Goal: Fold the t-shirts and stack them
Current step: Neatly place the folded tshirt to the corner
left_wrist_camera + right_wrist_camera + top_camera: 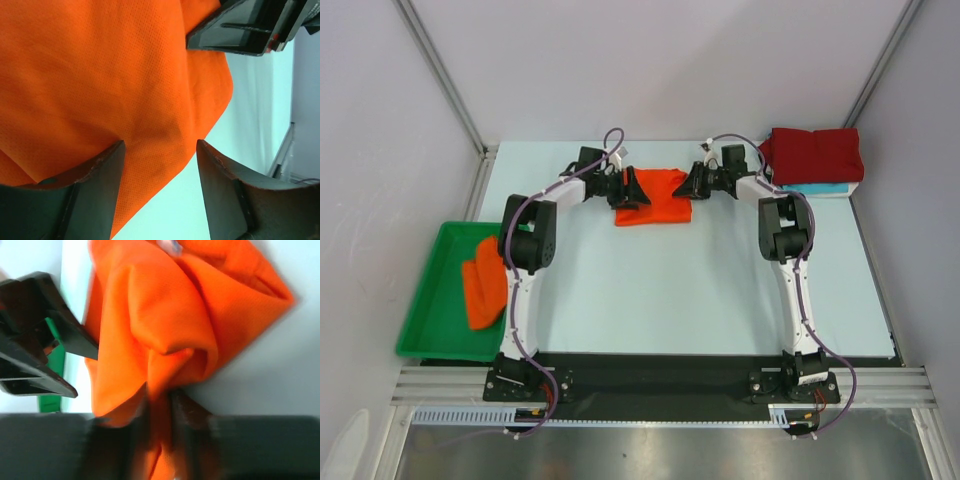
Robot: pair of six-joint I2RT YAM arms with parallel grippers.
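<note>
The right gripper (160, 401) is pinched narrow on a bunched fold of an orange t-shirt (660, 205). In the right wrist view, which is blurred, the cloth gathers into puckered folds that run down between the two dark fingers. The left gripper (160, 150) faces it from the other side of the same shirt. Its jaws stand wide apart and grip nothing, with the orange fabric lying flat in the gap between them and spreading out beyond. From above, both grippers meet over the far middle of the pale table (650, 290), the left one at the shirt's left edge and the right one at its upper right corner. The shirt lies partly folded into a rough rectangle, with one corner lifted and crumpled at the right gripper.

In the far right corner of the table, well apart from the grippers, a folded dark red t-shirt (815, 152) rests on top of a folded turquoise t-shirt (825, 188), whose edge shows beneath it. At the left edge of the table sits a green tray (435, 320), and more orange t-shirts (485, 280) lie heaped loosely against the tray's right side, beside the left arm.
</note>
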